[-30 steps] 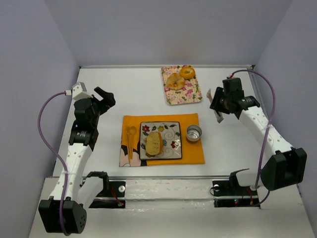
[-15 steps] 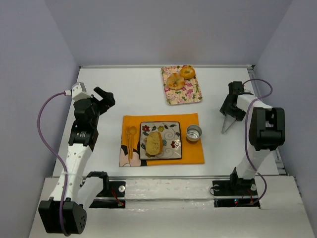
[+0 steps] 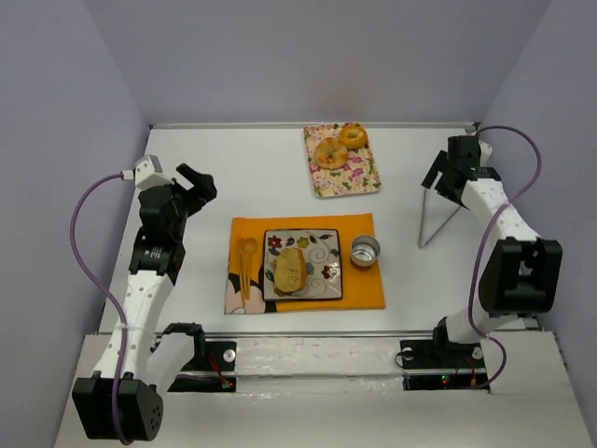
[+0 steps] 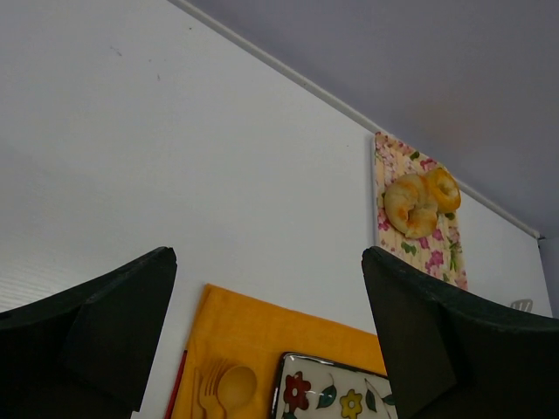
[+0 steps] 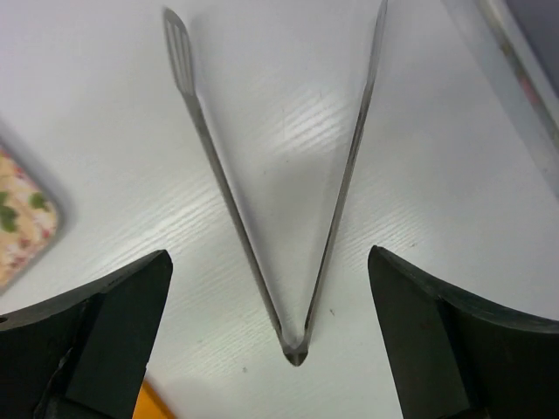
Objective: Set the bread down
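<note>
A tan slice of bread [image 3: 290, 269] lies on the flowered square plate [image 3: 322, 252] in the middle of the orange placemat [image 3: 364, 285]. Metal tongs [image 3: 424, 229] lie spread in a V on the table at the right, free of any grip. My right gripper [image 3: 438, 179] hovers open just beyond them. In the right wrist view the tongs [image 5: 295, 353] lie on the table below and between the wide-open fingers of that gripper [image 5: 269, 257], touching neither finger. My left gripper [image 3: 198, 182] stands open at the left, over bare table, with nothing between its fingers [image 4: 105, 323].
A floral tray [image 3: 359, 177] at the back holds two golden ring pastries [image 3: 331, 154]. A small metal cup [image 3: 365, 250] stands on the placemat right of the plate. A wooden spoon and fork [image 3: 246, 257] lie left of the plate. Walls close in on three sides.
My right gripper has opened and let go of the tongs, which now lie spread on the table. The right arm has swung back toward the far right. The left arm has not moved.
</note>
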